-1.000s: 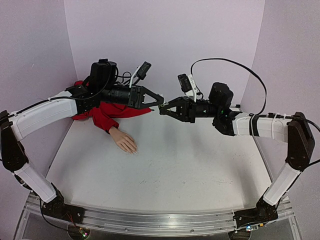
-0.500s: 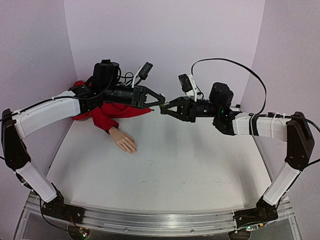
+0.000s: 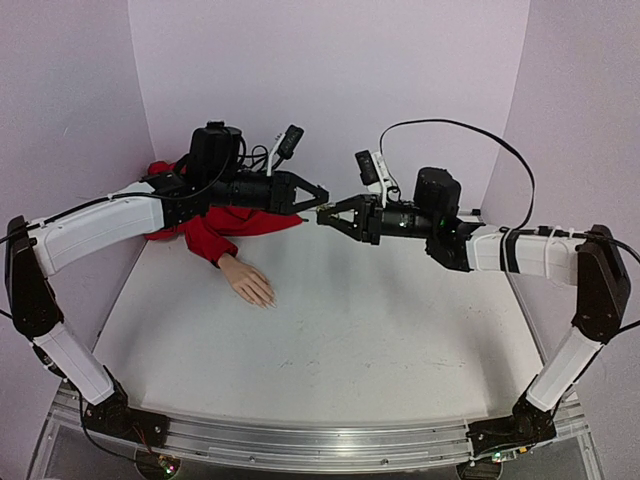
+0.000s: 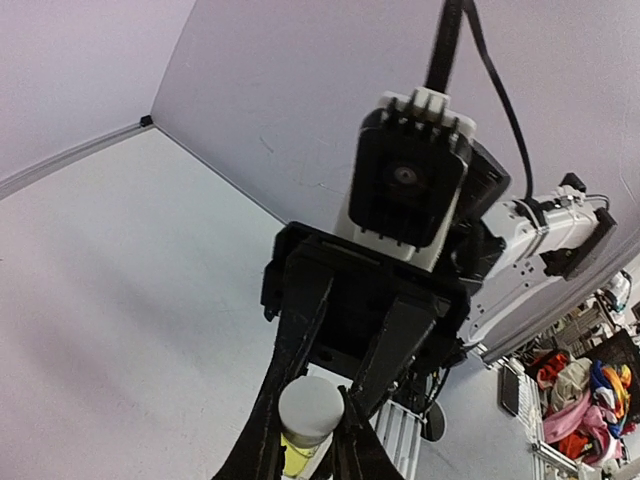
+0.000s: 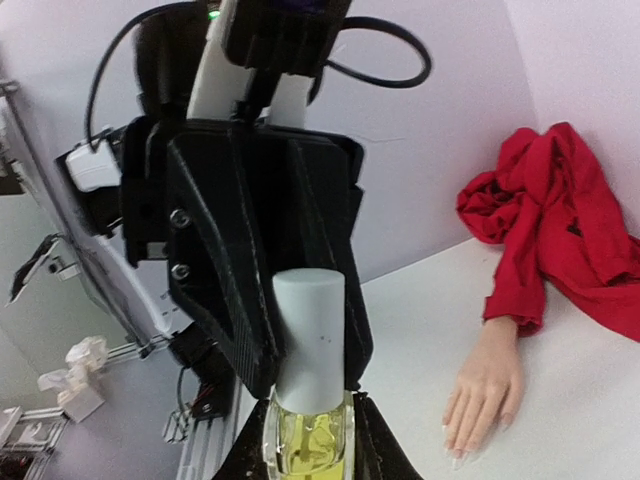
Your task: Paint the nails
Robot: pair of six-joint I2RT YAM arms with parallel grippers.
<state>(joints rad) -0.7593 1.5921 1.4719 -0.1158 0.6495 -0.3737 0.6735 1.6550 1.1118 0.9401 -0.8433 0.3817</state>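
Note:
High over the middle of the table my two grippers meet tip to tip. My right gripper [image 3: 330,214] [image 5: 308,445] is shut on the glass body of a small yellowish bottle [image 5: 306,440]. My left gripper [image 3: 314,207] [image 4: 308,425] is shut on its white cap [image 4: 310,405] [image 5: 308,325]. The pale mannequin hand [image 3: 246,279] [image 5: 487,380] lies flat on the table at the left, fingers toward me. Its nails [image 3: 268,302] [image 5: 455,455] are tiny and pale. A red sleeve [image 3: 214,228] [image 5: 560,215] bunches behind it, partly under the left arm.
Lilac walls [image 3: 330,90] close the table's back and sides. The white tabletop [image 3: 360,320] has an aluminium rail [image 3: 300,440] along the near edge. Beyond the table, the left wrist view shows shelving with clutter [image 4: 585,400].
The left gripper's fingers are still closed on the bottle's cap. Both grippers have stayed at nearly the same height. The mannequin hand has not moved.

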